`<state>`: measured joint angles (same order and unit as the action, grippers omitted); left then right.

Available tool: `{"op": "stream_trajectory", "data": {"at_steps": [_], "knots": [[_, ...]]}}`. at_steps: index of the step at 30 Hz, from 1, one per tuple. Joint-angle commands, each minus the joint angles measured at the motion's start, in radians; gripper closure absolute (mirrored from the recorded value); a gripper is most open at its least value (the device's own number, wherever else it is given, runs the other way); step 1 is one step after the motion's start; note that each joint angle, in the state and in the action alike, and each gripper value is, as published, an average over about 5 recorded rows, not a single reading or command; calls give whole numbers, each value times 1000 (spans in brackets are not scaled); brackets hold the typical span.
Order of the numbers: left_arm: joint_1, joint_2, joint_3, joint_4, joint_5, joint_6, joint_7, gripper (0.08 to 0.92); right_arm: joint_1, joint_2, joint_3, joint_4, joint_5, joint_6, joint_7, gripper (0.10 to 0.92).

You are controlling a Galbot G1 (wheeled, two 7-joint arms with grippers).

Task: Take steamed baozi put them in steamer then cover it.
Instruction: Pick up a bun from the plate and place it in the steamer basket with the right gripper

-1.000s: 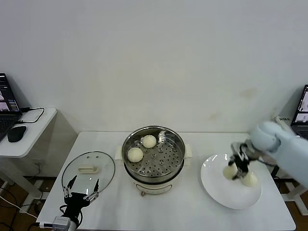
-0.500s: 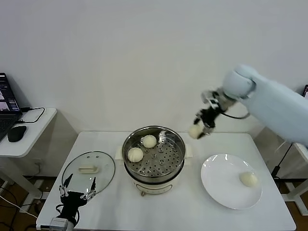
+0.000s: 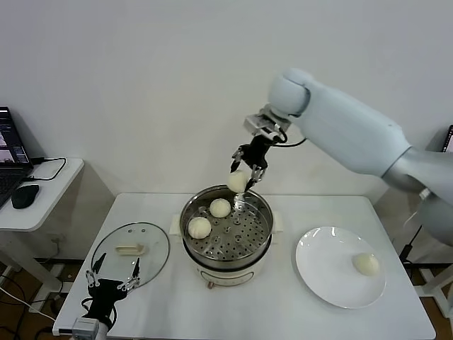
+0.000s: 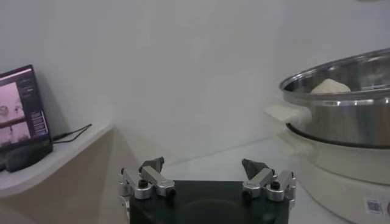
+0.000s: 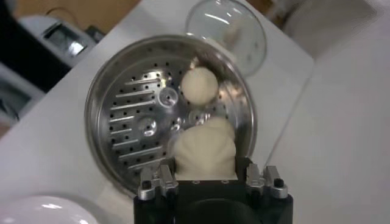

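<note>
My right gripper (image 3: pixel 245 175) hangs over the back rim of the steamer (image 3: pixel 226 264), shut on a steamed baozi (image 3: pixel 236 182). In the right wrist view that baozi (image 5: pixel 204 152) fills the space between the jaws of the gripper (image 5: pixel 206 174), above the perforated tray (image 5: pixel 131 122). Two baozi (image 3: pixel 220 207) (image 3: pixel 199 227) lie on the tray's left side. Another baozi (image 3: pixel 366 263) rests on the white plate (image 3: pixel 333 283). The glass cover (image 3: pixel 113 256) lies flat on the table left of the steamer. My left gripper (image 3: pixel 113 275) (image 4: pixel 203 167) stands open just in front of the cover, holding nothing.
A low side table (image 3: pixel 35 209) with a laptop and a mouse (image 3: pixel 24 196) stands to the left of the white work table. Another laptop (image 3: pixel 448 145) shows at the right edge. A wall runs close behind the table.
My right gripper lifted a baozi off the plate and carried it up and left to above the steamer's back rim. One baozi stays on the plate. The left arm has barely moved.
</note>
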<state>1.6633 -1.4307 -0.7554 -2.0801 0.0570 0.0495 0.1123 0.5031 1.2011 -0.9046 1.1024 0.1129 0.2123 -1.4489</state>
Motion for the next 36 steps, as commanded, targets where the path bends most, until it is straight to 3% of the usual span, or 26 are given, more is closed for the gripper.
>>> {"op": "stream_trajectory", "data": {"at_steps": [1, 9, 18, 36], "knots": [[0, -1, -4, -1, -28, 7, 3, 177, -9, 62, -60, 168, -181, 249, 12, 431], [2, -3, -11, -1, -40, 10, 6, 177, -44, 47, -123, 300, -273, 280, 48, 431], [6, -9, -9, -5, -41, 12, 7, 177, -105, 71, -122, 302, -381, 296, 60, 431], [2, -8, -14, 6, -48, 12, 7, 177, -174, 68, -146, 338, -389, 283, 45, 431]]}}
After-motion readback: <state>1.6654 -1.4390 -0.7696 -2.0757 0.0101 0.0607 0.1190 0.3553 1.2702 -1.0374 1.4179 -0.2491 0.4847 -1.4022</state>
